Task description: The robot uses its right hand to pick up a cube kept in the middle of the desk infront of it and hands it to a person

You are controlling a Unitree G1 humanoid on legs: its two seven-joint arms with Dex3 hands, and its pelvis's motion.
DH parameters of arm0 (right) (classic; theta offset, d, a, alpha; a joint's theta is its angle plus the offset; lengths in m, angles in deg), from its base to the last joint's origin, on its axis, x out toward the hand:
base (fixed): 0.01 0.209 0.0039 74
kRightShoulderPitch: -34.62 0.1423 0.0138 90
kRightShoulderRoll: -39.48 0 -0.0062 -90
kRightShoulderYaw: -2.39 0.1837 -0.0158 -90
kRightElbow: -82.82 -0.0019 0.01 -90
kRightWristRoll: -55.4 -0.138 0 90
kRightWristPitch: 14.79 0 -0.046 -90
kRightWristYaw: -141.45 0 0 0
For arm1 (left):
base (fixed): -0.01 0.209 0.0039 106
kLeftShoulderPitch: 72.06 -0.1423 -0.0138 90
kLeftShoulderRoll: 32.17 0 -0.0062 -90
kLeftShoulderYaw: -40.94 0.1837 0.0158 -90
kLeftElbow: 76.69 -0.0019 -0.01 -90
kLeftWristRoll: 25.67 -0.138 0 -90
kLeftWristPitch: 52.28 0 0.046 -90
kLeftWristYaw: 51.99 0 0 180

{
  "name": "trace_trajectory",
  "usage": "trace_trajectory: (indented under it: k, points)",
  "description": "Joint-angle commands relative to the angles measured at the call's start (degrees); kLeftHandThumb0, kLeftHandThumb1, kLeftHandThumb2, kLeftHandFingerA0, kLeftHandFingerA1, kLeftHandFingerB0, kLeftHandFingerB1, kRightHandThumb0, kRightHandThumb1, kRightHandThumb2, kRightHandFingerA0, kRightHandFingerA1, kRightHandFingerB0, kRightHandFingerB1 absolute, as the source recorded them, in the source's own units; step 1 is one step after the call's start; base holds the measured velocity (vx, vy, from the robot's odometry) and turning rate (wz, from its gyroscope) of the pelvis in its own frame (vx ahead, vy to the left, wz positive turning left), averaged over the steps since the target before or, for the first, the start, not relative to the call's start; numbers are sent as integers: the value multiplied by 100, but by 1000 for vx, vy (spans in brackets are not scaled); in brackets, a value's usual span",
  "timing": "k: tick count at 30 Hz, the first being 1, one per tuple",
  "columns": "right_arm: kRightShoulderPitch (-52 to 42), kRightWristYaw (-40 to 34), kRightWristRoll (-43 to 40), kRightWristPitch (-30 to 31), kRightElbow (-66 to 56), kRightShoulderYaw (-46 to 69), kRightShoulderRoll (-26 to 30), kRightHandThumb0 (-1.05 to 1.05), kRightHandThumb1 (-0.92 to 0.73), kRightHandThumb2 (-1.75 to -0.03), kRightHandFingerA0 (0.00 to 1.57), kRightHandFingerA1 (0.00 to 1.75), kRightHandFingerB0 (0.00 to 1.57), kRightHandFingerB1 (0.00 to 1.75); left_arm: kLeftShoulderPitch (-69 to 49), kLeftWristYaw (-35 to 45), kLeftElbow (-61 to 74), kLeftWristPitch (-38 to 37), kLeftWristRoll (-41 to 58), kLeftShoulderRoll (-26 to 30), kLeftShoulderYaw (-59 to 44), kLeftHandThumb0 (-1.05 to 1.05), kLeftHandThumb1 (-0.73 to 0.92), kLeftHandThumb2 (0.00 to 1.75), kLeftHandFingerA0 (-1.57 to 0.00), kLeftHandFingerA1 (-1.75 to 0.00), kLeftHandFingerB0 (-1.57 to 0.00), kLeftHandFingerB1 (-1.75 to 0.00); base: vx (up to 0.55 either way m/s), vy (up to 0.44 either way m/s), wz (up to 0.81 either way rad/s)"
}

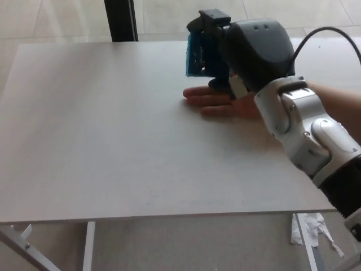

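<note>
1. The black fingers (210, 21) were clamped on the cube (198, 55), one curling over its top edge and another part of the hand showing under its lower right corner.
2. The cube was blue and see-through, tilted, and held in the air above the desk (101, 141), touching nothing but the fingers.
3. The right hand (248, 51) bulked just right of the cube, its dark rounded back turned up toward the camera.
4. A silver wrist and forearm (304, 130) ran from the hand down toward the desk's right front corner, with a black cable (324, 33) arcing over the wrist.
5. A person's hand (225, 101) lay open, palm up, on the desk straight beneath the cube and the right hand; its fingers pointed left, and its far part was hidden by the robot.
6. The person's forearm (341, 99) stretched across the desk's right side, behind the wrist.
7. The desk was pale and bare to the left of the person's hand.
8. A dark post (121, 20) stood beyond the desk's far edge, on a light tiled floor (56, 17).
9. The left hand did not show.
</note>
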Motion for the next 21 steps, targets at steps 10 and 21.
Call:
trace_trajectory:
  k: [10,21]
  points:
    - [437,-496,370,-493,1513,-149,350,-42,-56,-57,87,168,93,69,-1,-22,-17,-188,-32,28,112,-58,49,56,-76,-55,-55,-38,0,0,0]
    - [804,-898,568,-384,2500,-430,190,-36,-56,-58,91,175,85,104,90,20,-17,-203,25,-69,116,-62,48,56,-73,-55,-56,-38,0,0,0]
